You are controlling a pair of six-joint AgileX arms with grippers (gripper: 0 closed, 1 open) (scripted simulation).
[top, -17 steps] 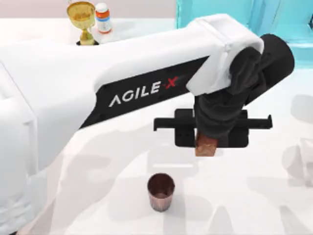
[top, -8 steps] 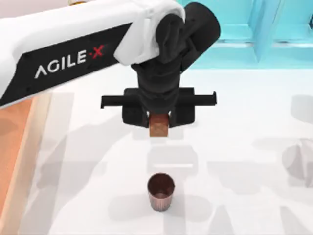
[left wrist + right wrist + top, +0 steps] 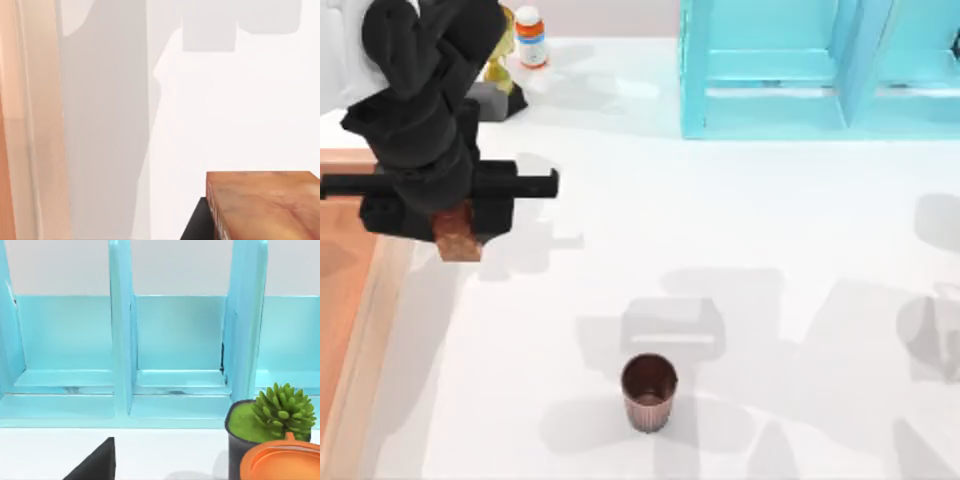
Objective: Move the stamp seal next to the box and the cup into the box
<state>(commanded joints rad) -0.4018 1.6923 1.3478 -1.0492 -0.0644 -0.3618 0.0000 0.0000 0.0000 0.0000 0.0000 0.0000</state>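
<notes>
My left gripper [image 3: 456,222] is shut on the stamp seal [image 3: 458,242], a reddish-brown block that hangs above the white table just right of the box's light rim [image 3: 370,340]. The box's reddish-brown floor [image 3: 335,300] runs along the top view's left edge. In the left wrist view the stamp seal [image 3: 265,205] sits close up, with the box rim [image 3: 30,125] off to one side. The cup [image 3: 649,390], a dark brown ribbed tumbler, stands upright near the front middle, far from both grippers. A black part of the right gripper [image 3: 95,465] shows in the right wrist view.
A turquoise shelf unit [image 3: 800,70] stands at the back right. A gold trophy [image 3: 503,60] and a pill bottle [image 3: 529,35] stand at the back left, behind my left arm. The right wrist view shows the shelf [image 3: 175,350], a potted green plant [image 3: 270,420] and an orange lid [image 3: 285,465].
My left arm has carried the stamp seal leftward across the table, from the middle to beside the box's rim. The cup has not moved.
</notes>
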